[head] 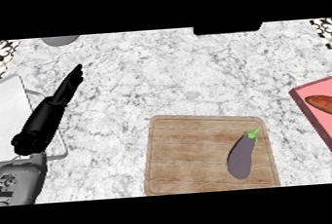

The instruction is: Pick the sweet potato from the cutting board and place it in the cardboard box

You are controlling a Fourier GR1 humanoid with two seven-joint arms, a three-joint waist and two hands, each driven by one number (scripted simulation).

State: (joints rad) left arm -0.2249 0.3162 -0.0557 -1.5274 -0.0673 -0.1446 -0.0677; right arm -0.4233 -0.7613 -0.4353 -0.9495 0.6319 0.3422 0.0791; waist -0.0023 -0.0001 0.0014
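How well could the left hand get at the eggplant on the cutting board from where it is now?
Probably yes. The left hand is open at the view's left, and only bare counter lies between it and the eggplant. The eggplant lies on the cutting board's right part, so the reach would be long.

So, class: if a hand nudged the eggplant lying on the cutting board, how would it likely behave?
The eggplant looks smooth and glossy, so probably slippery. Its rounded, elongated body may roll sideways across the flat cutting board. It likely stays stiff rather than bending.
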